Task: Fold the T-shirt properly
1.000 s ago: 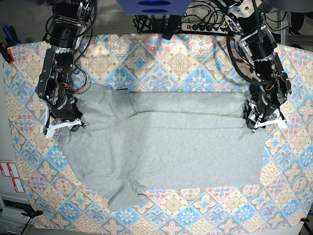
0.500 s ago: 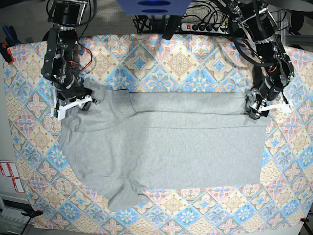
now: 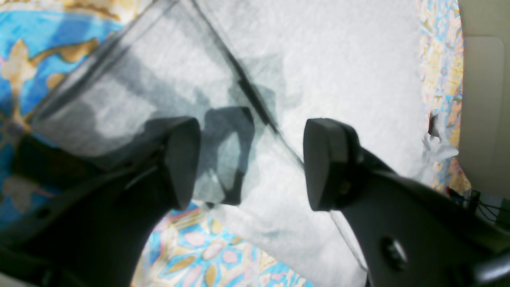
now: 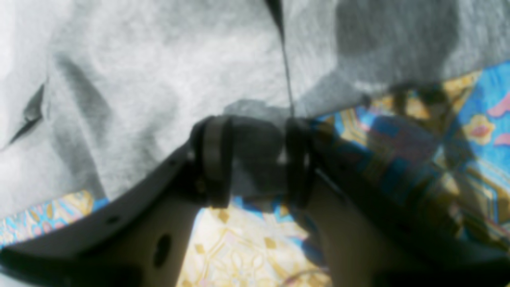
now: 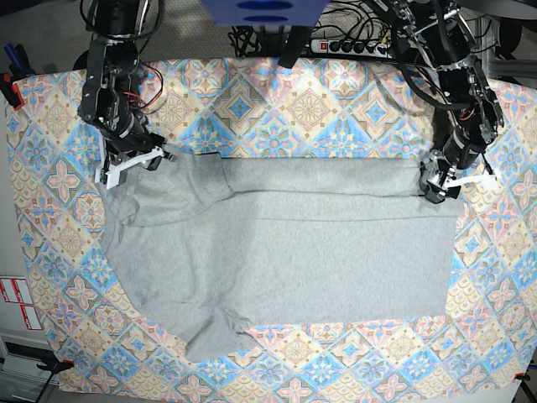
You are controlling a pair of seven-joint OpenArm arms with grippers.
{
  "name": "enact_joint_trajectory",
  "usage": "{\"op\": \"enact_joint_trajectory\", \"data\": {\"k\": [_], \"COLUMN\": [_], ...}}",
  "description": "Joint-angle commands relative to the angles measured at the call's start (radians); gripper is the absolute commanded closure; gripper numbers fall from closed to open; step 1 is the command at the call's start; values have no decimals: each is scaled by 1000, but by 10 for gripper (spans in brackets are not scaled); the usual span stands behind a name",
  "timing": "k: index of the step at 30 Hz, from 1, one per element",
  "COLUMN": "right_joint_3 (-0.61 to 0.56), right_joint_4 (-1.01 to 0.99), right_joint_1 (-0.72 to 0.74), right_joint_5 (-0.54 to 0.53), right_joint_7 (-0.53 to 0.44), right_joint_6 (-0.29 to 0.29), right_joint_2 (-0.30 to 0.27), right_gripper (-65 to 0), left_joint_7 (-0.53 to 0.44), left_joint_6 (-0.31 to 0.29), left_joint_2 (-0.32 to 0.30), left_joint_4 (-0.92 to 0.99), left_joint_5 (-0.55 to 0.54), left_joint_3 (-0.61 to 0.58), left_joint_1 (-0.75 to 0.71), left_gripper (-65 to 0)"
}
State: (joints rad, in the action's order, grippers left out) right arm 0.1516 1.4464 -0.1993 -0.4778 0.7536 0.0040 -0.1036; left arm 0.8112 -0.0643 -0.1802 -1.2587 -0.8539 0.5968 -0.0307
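The light grey T-shirt (image 5: pixel 285 252) lies spread, plain side up, on the pastel patterned tablecloth (image 5: pixel 310 109). My right gripper (image 5: pixel 134 164) is at the shirt's far left corner. In the right wrist view it (image 4: pixel 255 159) is part open over the edge of the grey fabric (image 4: pixel 139 79). My left gripper (image 5: pixel 453 183) is at the shirt's far right corner. In the left wrist view it (image 3: pixel 251 163) stands open just over the shirt's folded edge (image 3: pixel 338 59), holding nothing.
A power strip (image 5: pixel 352 44) with cables lies behind the table's far edge, next to a blue mount (image 5: pixel 262 10). A red clamp (image 5: pixel 8 84) sits on the left edge. Patterned cloth borders the shirt on all sides.
My right gripper has moved toward the far edge. My left gripper also moved toward the far edge at first and has since held nearly still.
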Motion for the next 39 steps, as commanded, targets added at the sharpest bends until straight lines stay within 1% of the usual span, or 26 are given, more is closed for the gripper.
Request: {"op": "enact_joint_trajectory", "data": {"k": [1,7,12,15,27,29,31,33,35,37,39], "right_joint_3": [4,6,9,32,27,27,27,29,32,33,33], "right_joint_4": [1,-37,7,27,-31,-31,-29,-29,-29,-26,-17], "right_joint_1": [1,-1,-25,-36,-38,-39,-39,-39,-36,-36,-38], "right_joint_5": [1,1,1,0,-2,-3,-11,-65,-118,-144,-151], "right_joint_7": [11,11,10,11,19,20,20,17,19,16,16], "right_joint_6": [0,0,0,0,0,0,1,1,1,1,1], "right_joint_2": [-6,-5,-5,-5,-2,-2,-2,-2,-2,-2,-3], "right_gripper": [-218,-218,-218,-218,-213,-189,-134,-71,-24,-2,-2], "left_joint_7": [-8,-8,-8,-8,-8,-8,-8,-8,-8,-8,-8], "left_joint_6": [-10,-10,-10,-10,-10,-10,-10,-10,-10,-10,-10], "left_joint_2": [-15,-15,-15,-15,-12,-12,-12,-12,-12,-12,-12], "left_joint_4": [-17,-17,-17,-17,-17,-17,-17,-17,-17,-17,-17], "left_joint_5": [-15,-14,-14,-14,-14,-14,-14,-14,-14,-14,-14], "left_joint_3": [1,1,1,1,-1,-1,-1,-1,-1,-1,-1], "left_joint_1": [10,10,10,10,10,10,10,10,10,10,10], "left_gripper": [-397,-397,-397,-397,-397,-397,-397,-397,-397,-397,-397]}}
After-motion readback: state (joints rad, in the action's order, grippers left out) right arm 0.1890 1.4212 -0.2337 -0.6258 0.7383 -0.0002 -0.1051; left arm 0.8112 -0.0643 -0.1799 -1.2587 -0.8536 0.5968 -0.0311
